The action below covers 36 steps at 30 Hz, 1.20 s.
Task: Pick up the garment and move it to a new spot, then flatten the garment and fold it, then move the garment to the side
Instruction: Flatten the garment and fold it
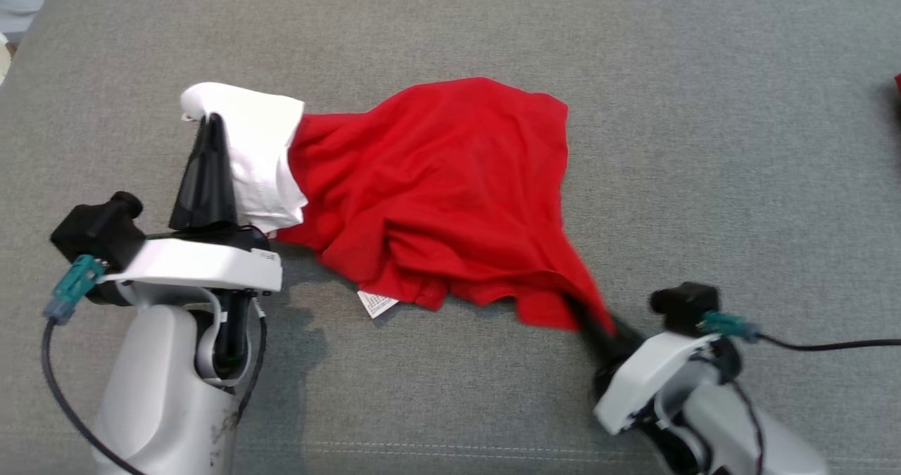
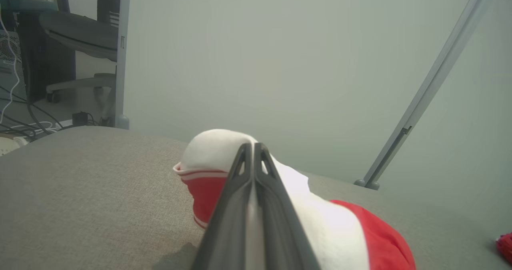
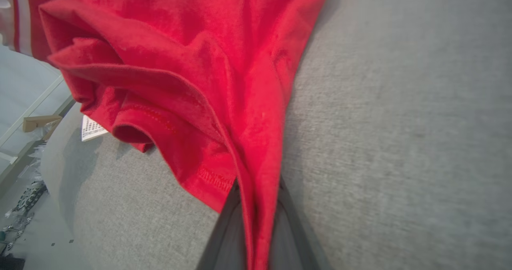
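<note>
The garment (image 1: 436, 186) is a red shirt with a white sleeve, lying bunched on the grey cushion (image 1: 633, 74). My left gripper (image 1: 209, 119) is shut on the white sleeve at the garment's left end; in the left wrist view its gripper (image 2: 253, 146) is pressed together against the white cloth (image 2: 212, 150). My right gripper (image 1: 588, 320) is shut on the garment's lower right corner, which is drawn toward it. In the right wrist view the red cloth (image 3: 192, 70) runs down between the dark fingers (image 3: 224, 230). A white label (image 1: 376, 303) pokes out under the front hem.
A small red thing (image 1: 898, 84) sits at the cushion's far right edge. Beyond the cushion's left corner are an office chair (image 2: 76, 34) and cables (image 2: 24, 122) on the floor. A grey frame post (image 2: 436, 74) leans behind the cushion.
</note>
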Tool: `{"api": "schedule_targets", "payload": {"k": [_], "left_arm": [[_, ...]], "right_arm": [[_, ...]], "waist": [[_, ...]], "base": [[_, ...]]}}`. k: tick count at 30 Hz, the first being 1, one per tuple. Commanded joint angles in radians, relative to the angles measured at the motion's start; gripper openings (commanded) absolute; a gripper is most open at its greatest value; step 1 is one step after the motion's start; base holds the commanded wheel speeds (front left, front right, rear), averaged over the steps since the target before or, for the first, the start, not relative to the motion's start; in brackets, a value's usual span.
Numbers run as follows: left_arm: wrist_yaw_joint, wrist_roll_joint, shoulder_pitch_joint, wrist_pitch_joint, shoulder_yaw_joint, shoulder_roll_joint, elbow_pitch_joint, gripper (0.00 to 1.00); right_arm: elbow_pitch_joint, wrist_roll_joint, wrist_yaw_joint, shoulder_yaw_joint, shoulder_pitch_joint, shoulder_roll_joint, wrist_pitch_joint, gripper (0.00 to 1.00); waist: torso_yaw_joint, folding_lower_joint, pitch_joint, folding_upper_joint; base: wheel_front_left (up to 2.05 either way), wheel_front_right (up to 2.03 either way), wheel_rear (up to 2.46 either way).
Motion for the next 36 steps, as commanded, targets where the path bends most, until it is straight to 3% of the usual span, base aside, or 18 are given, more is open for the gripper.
{"api": "schedule_targets", "payload": {"k": [1, 8, 14, 16, 19, 24, 25, 26, 27, 28, 29, 32, 34, 36], "left_arm": [[-0.007, 0.007, -0.001, -0.006, 0.036, 0.021, -0.035, 0.0], [-0.051, -0.046, 0.018, -0.006, 0.075, 0.015, -0.129, 0.0], [-0.061, -0.33, 0.017, -0.006, 0.011, 0.012, -0.296, 0.0], [-0.061, -0.43, 0.039, -0.005, -0.008, 0.012, -0.35, 0.0], [-0.061, -0.489, 0.096, 0.005, -0.059, 0.012, -0.382, 0.0], [-0.058, -0.465, 0.151, 0.0, -0.094, 0.012, -0.185, 0.0], [-0.051, -0.438, 0.142, -0.002, -0.097, 0.012, -0.144, 0.0], [-0.045, -0.416, 0.133, -0.003, -0.098, 0.012, -0.103, 0.0], [-0.034, -0.385, 0.12, -0.004, -0.096, 0.012, -0.07, 0.29], [-0.019, -0.328, 0.106, -0.005, -0.088, 0.012, -0.049, 0.63], [-0.01, -0.276, 0.096, -0.005, -0.081, 0.012, -0.035, 0.81], [0.003, -0.115, 0.084, -0.005, -0.05, 0.012, -0.062, 1.0], [0.011, -0.034, 0.092, -0.006, -0.024, 0.012, -0.116, 1.0], [0.027, 0.008, 0.115, -0.006, -0.008, 0.012, -0.167, 1.0]], "right_arm": [[0.001, -0.001, -0.001, -0.013, 0.007, -0.038, -0.013, 0.0], [-0.154, -0.148, -0.001, -0.282, 0.005, -0.136, -0.014, 0.0], [-0.287, -0.265, -0.001, -0.467, -0.049, -0.227, -0.014, 0.0], [-0.287, -0.291, -0.001, -0.479, -0.088, -0.253, -0.014, 0.0], [-0.236, -0.297, -0.001, -0.446, -0.162, -0.272, 0.013, 0.0], [-0.025, -0.259, -0.001, -0.318, -0.339, -0.239, 0.059, 0.0], [0.014, -0.255, -0.001, -0.3, -0.366, -0.228, 0.051, 0.15], [0.051, -0.252, -0.001, -0.284, -0.39, -0.216, 0.04, 0.78], [0.085, -0.252, -0.001, -0.272, -0.411, -0.205, 0.029, 1.0], [0.116, -0.257, -0.001, -0.265, -0.431, -0.198, 0.016, 1.0], [0.14, -0.261, -0.001, -0.269, -0.448, -0.191, 0.002, 1.0], [0.163, -0.315, -0.001, -0.339, -0.473, -0.193, -0.013, 1.0], [0.101, -0.399, -0.001, -0.448, -0.448, -0.193, -0.014, 1.0], [0.012, -0.457, -0.001, -0.522, -0.362, -0.146, -0.014, 1.0]], "waist": [[-0.006, 0.0, -0.003, 0.0], [-0.037, 0.0, -0.028, 0.0], [-0.057, 0.0, -0.05, 0.0], [-0.063, 0.0, -0.049, 0.0], [-0.062, 0.0, -0.036, 0.0], [-0.057, 0.0, 0.012, 0.0], [-0.055, 0.0, 0.018, 0.0], [-0.053, 0.0, 0.022, 0.0], [-0.051, 0.0, 0.027, 0.0], [-0.05, 0.0, 0.031, 0.0], [-0.049, 0.0, 0.034, 0.0], [-0.049, 0.0, 0.038, 0.0], [-0.053, 0.0, 0.036, 0.0], [-0.057, 0.0, 0.026, 0.0]], "base": [[0.0, 0.0, 0.0], [0.0, 0.0, 0.0], [0.0, 0.0, 0.0], [0.0, 0.0, 0.0], [0.0, 0.0, 0.0], [0.0, 0.0, 0.0], [0.0, 0.0, 0.0], [0.0, 0.0, 0.0], [0.0, 0.0, 0.0], [0.0, 0.0, 0.0], [0.0, 0.0, 0.0], [0.0, 0.0, 0.0], [0.0, 0.0, 0.0], [0.0, 0.0, 0.0]]}}
